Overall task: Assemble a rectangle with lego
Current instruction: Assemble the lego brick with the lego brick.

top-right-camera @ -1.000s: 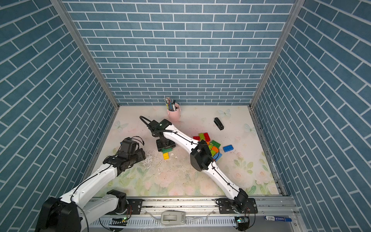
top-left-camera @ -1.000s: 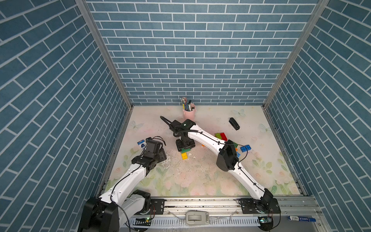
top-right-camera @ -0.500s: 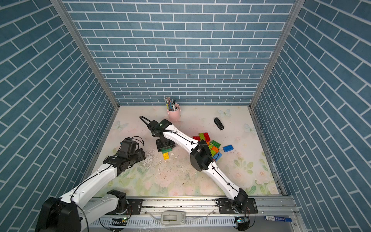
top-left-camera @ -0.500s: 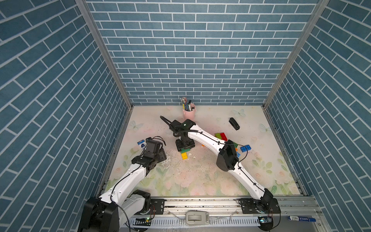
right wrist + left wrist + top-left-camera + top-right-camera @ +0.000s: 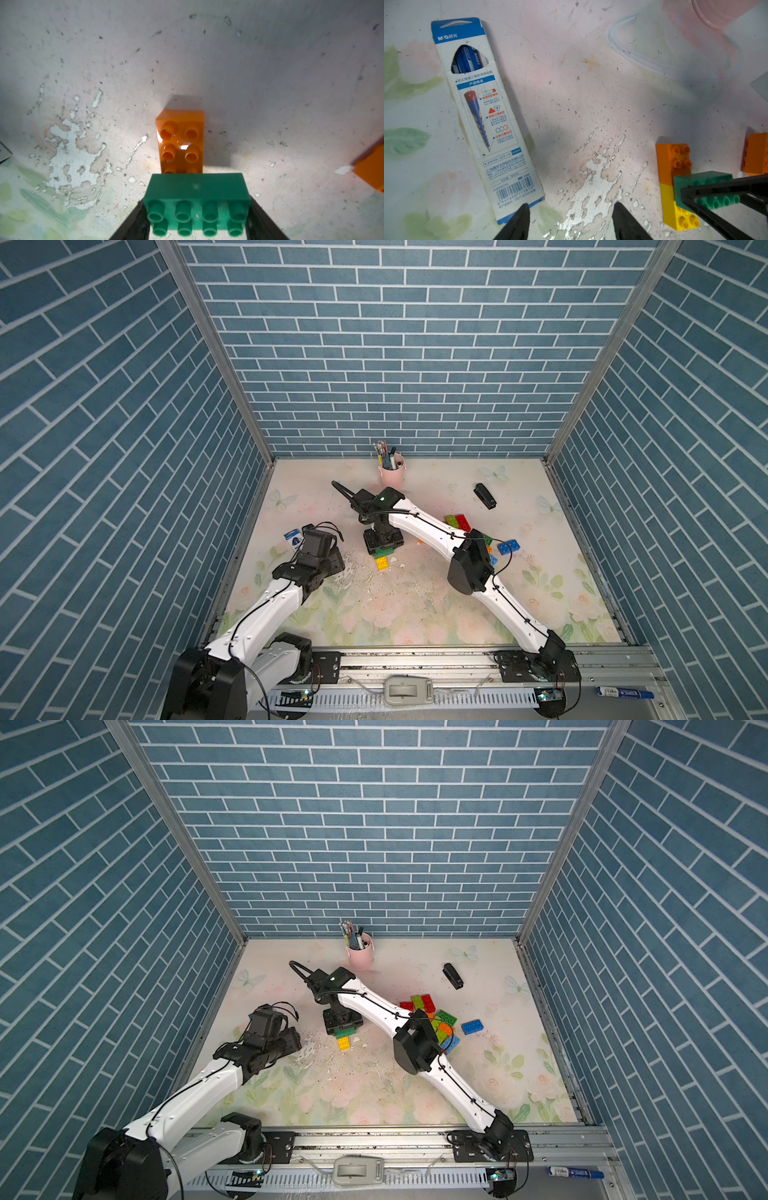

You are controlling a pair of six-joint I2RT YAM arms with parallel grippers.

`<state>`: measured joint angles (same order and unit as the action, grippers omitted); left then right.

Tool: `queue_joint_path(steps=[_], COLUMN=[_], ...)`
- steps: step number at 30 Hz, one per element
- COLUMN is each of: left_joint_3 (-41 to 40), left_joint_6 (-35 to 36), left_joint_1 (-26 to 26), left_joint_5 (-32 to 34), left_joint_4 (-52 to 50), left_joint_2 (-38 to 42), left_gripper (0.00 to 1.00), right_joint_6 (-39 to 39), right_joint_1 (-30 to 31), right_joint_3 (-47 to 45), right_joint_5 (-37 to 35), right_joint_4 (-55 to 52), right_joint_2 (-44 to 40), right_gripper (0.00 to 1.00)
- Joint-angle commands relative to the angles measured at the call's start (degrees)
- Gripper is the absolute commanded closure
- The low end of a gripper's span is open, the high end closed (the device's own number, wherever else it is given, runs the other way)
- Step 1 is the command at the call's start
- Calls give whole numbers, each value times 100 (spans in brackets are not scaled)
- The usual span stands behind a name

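My right gripper [image 5: 197,209] is shut on a dark green lego brick [image 5: 197,191], one finger at each short end. It holds the brick crosswise over a line of an orange brick [image 5: 180,141] and a yellow brick [image 5: 675,212], above the seam between them; I cannot tell whether it touches them. In both top views the green brick [image 5: 384,551] [image 5: 347,1032] shows just under the gripper, with the yellow brick [image 5: 382,563] sticking out. My left gripper [image 5: 571,205] stands open over bare mat, left of those bricks. Several loose bricks [image 5: 457,522] lie under the right arm.
A blue-and-white pencil box [image 5: 485,116] lies beside my left gripper. A pink pen cup [image 5: 392,472] stands at the back and a black stapler [image 5: 485,496] at the back right. A lone blue brick [image 5: 509,546] lies to the right. The mat is scuffed white [image 5: 591,187].
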<state>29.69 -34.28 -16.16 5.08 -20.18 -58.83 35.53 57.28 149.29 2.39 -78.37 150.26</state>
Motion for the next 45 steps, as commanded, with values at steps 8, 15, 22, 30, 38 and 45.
queue_joint_path(steps=[8, 15, 22, 30, 38, 45], left_joint_3=[-47, -10, 19, 15, 35, 32], left_joint_6=[17, 18, 11, -6, -17, -23], left_joint_1=[-27, -27, -27, -27, -28, -27], left_joint_5=[26, 25, 14, -43, -87, -129], left_joint_4=[-3, -38, -56, -38, -30, -24], left_joint_2=[28, -21, -87, -155, -176, -159], left_gripper=[35, 35, 35, 35, 35, 36], right_joint_6=[-108, -70, -24, 27, -33, 42], right_joint_1=[5, -24, -45, -67, -85, -146], right_joint_3=[-85, -93, -179, -151, -196, -172], right_joint_5=[15, 40, 11, -60, -9, 13], right_joint_4=[-151, -161, -218, -227, 80, 392], right_joint_2=[227, 306, 360, 368, 125, -317], right_gripper=[87, 92, 97, 100, 100, 100])
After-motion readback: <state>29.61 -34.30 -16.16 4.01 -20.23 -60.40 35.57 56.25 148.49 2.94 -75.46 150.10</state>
